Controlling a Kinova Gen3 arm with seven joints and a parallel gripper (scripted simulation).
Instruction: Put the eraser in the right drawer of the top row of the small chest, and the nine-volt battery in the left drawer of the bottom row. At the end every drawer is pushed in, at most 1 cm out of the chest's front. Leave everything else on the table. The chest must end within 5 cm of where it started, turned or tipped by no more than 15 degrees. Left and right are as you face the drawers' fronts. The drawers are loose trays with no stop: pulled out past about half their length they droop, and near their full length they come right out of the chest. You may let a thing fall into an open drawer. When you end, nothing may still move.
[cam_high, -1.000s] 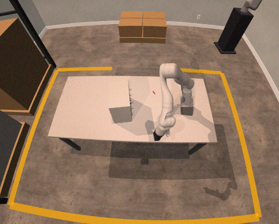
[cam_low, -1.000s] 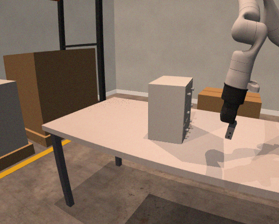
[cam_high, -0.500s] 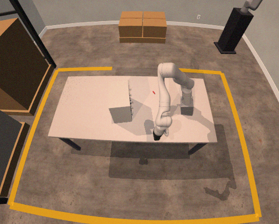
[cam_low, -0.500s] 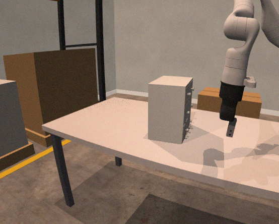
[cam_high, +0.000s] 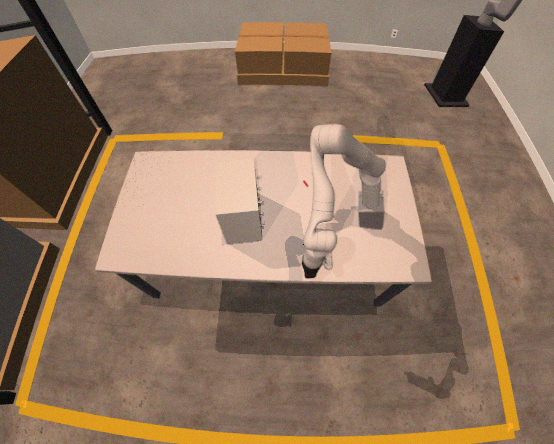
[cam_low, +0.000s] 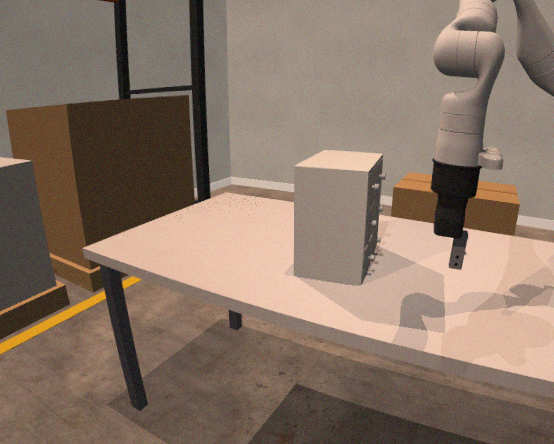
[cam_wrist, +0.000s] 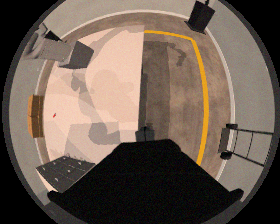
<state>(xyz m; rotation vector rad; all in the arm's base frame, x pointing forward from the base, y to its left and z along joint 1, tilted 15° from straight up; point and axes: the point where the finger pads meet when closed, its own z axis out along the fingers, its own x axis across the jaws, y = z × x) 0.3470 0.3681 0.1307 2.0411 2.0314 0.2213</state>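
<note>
The small chest (cam_high: 240, 228) (cam_low: 327, 220) (cam_wrist: 65, 172) stands upright on the table (cam_high: 170, 215) (cam_low: 220, 245) (cam_wrist: 117, 85). Its dark front with rows of small knobs faces the arm's side, and no drawer stands visibly out. A small red thing (cam_high: 305, 183) (cam_wrist: 54, 115) lies on the table, out in front of the chest; it is too small to tell what it is. I cannot make out the eraser or the nine-volt battery. My gripper (cam_low: 456, 265) (cam_wrist: 145, 132) is shut and empty, pointing down above the table, near its long edge and away from the chest's front.
The arm's base (cam_high: 371, 215) (cam_wrist: 77, 55) stands on the table on the side facing the chest's front. Cardboard boxes (cam_high: 283, 55) (cam_low: 455, 200) (cam_wrist: 36, 116) stand on the floor beyond the table. A tall rack with large boxes is past the chest's back.
</note>
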